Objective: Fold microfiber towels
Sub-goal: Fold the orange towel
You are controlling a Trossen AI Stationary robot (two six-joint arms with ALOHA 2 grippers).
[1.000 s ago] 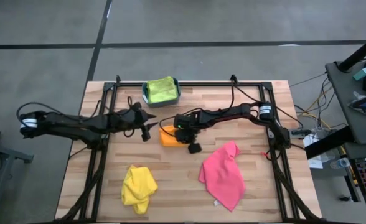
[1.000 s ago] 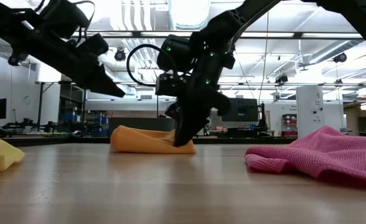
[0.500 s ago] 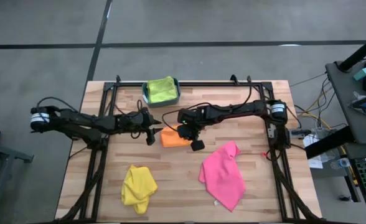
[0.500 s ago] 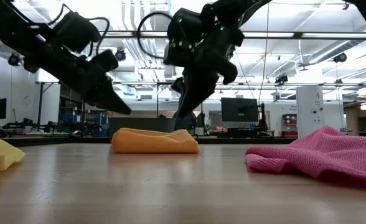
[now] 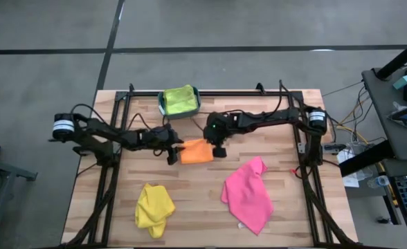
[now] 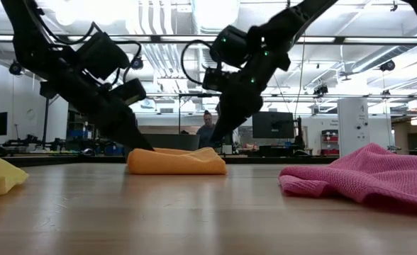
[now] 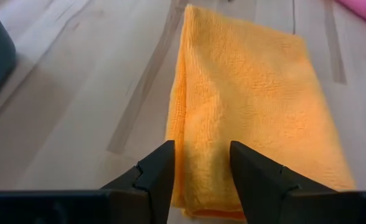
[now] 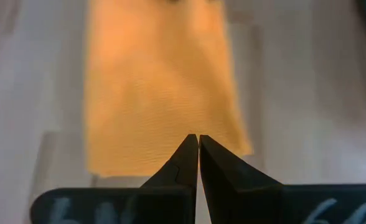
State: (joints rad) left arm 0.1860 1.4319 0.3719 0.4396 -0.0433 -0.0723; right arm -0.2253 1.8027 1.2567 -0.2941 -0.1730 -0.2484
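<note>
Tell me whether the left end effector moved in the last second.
Yes. In the high view the left end effector moved rightward, away from the table's left edge, reaching the orange towel.

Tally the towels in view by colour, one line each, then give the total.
Orange towel: 1
Yellow towel: 1
Pink towel: 1
Lime green towel, in the teal bin: 1
Total: 4 towels in view

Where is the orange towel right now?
In the high view, the orange towel lies folded mid-table, between the left gripper and the right gripper, below the teal bin.
</note>
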